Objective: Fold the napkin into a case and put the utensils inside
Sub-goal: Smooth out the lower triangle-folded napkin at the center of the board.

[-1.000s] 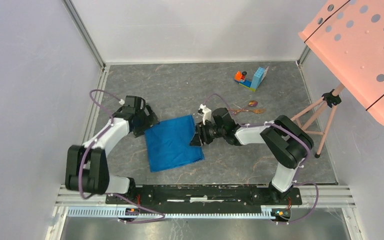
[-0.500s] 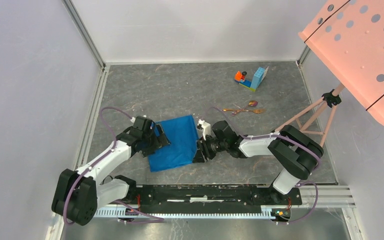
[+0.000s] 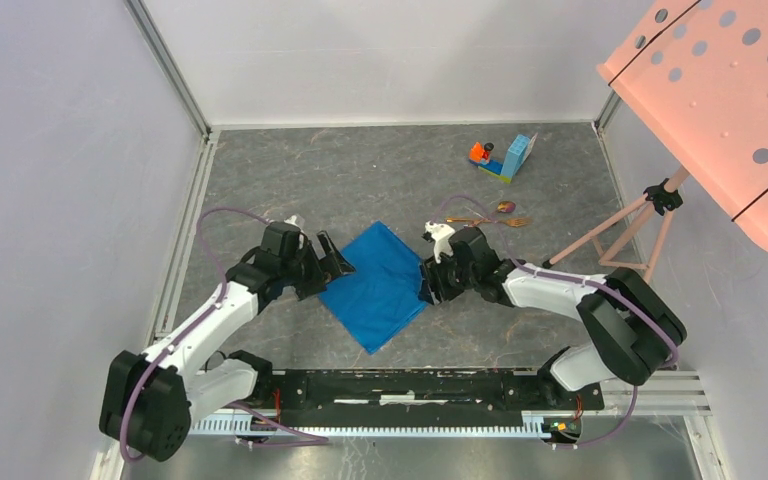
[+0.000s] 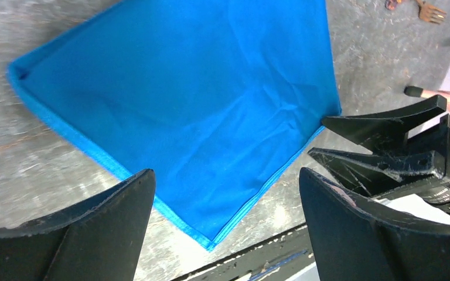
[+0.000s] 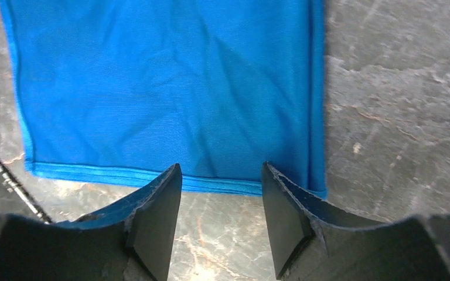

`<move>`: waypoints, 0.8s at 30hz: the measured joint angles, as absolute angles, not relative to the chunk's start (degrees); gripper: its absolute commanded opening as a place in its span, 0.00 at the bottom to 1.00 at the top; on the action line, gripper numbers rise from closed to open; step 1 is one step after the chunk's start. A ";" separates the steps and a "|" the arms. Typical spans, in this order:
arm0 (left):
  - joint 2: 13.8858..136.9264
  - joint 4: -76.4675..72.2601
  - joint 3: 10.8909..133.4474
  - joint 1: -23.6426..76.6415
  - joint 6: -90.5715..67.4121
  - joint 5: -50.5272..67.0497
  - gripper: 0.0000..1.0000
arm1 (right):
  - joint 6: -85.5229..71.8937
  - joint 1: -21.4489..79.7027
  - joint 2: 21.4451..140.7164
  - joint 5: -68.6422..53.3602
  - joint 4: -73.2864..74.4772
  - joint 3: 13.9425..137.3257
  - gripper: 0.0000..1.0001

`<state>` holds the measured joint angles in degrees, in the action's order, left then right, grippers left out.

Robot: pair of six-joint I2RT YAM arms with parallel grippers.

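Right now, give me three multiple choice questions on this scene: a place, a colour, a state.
1. Where do the utensils lie relative to the napkin?
A. on top of it
B. apart from it, on the table beyond the right gripper
C. wrapped inside it
2. What colour is the napkin?
A. red
B. white
C. bright blue
3. How are the left gripper and right gripper?
A. both open
B. both shut
C. only the left open
Answers: B, bare table separates them; C, every view shows blue; A, each wrist view shows it spread apart.
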<state>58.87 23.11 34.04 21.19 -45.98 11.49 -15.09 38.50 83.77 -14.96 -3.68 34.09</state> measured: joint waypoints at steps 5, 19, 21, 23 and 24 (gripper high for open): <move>64.62 16.82 33.34 22.94 -47.86 15.11 0.97 | -14.68 39.13 84.05 -18.96 -1.21 38.33 0.61; 75.31 13.56 37.56 21.04 -47.59 12.40 0.97 | -14.68 30.85 88.90 -23.66 -4.34 39.00 0.57; 75.37 13.93 37.54 19.92 -46.96 11.44 0.97 | -14.66 29.41 88.90 -24.12 -5.56 36.93 0.57; 75.37 13.93 37.19 18.87 -46.72 10.07 0.97 | -14.66 28.29 88.58 -24.60 -7.09 35.92 0.56; 75.44 13.93 36.73 18.26 -46.52 9.26 0.97 | -14.48 27.99 88.44 -24.53 -7.79 35.48 0.56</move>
<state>75.44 13.93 36.73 18.26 -46.52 9.26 -14.48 27.99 88.44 -24.53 -7.79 35.48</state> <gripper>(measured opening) 0.972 0.566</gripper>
